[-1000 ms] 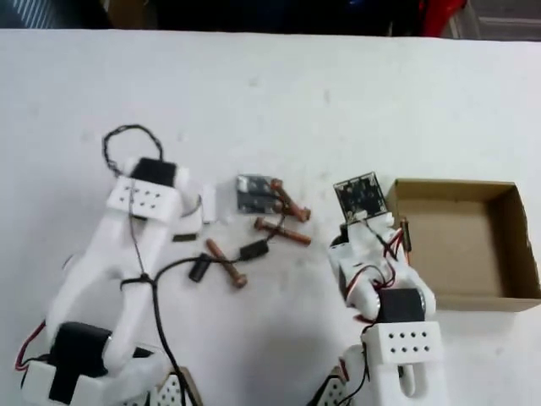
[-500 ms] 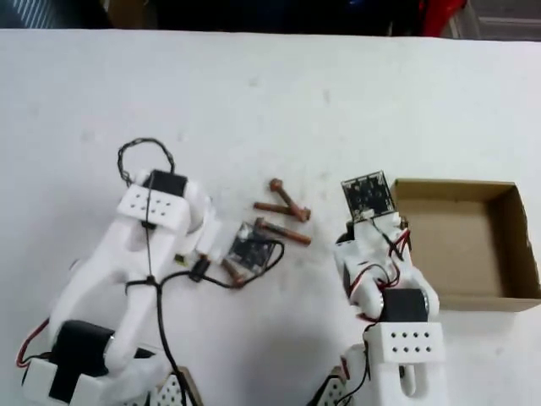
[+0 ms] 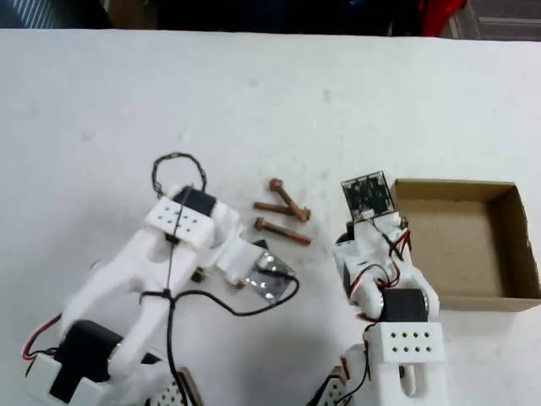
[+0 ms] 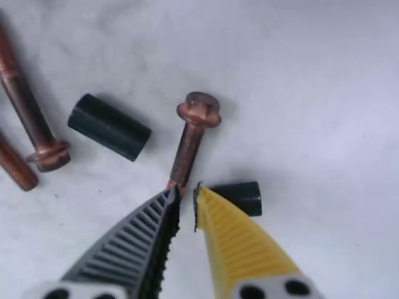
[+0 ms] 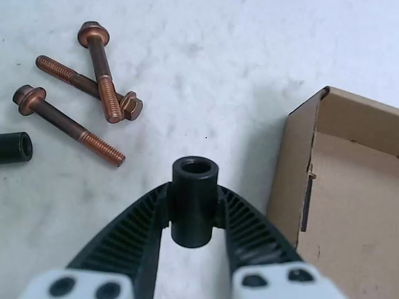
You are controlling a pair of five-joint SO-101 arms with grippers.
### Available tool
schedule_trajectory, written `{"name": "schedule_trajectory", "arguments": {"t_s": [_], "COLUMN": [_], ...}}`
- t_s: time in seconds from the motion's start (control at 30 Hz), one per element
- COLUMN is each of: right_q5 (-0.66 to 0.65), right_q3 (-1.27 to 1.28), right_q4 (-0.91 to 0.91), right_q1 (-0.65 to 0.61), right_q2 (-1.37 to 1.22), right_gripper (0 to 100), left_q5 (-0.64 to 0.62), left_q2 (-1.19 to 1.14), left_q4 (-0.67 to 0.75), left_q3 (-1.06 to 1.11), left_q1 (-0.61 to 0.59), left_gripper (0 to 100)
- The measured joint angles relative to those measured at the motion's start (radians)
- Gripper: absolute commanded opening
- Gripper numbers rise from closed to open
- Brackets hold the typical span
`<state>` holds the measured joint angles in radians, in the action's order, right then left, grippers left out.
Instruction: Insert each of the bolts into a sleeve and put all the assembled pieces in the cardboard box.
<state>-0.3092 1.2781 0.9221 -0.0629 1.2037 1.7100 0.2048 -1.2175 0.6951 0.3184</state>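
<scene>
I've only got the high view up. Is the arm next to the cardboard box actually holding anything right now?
Observer: Yes. The right gripper is shut on a black sleeve, with the sleeve's open bore facing the wrist camera.
Operator: And what's under the other arm?
Observer: The left gripper sits at the shank end of a copper bolt lying flat on the table. I cannot tell if it grips the bolt.
Operator: Any spare sleeves over there?
Observer: Two, both lying on their sides. A loose sleeve is beside that bolt, and a second sleeve is right next to the left gripper.
</scene>
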Motion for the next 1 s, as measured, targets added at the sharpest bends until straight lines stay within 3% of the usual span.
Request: {"name": "schedule_trajectory", "arguments": {"t_s": [0.63, 1.0], "right_q5": [0.0, 0.0], "right_q3": [0.0, 0.0], "right_q4": [0.0, 0.0], "right_q1": [0.063, 0.068], "right_q2": [0.0, 0.0], "right_gripper": [2.7, 2.7], "left_q5": [-0.037, -0.037], "left_q2": [-0.003, -0.003], "left_q4": [0.002, 0.141], "left_q3": [0.011, 0.107], "left_q1": [0.08, 0.121], "left_gripper": [12, 12]}}
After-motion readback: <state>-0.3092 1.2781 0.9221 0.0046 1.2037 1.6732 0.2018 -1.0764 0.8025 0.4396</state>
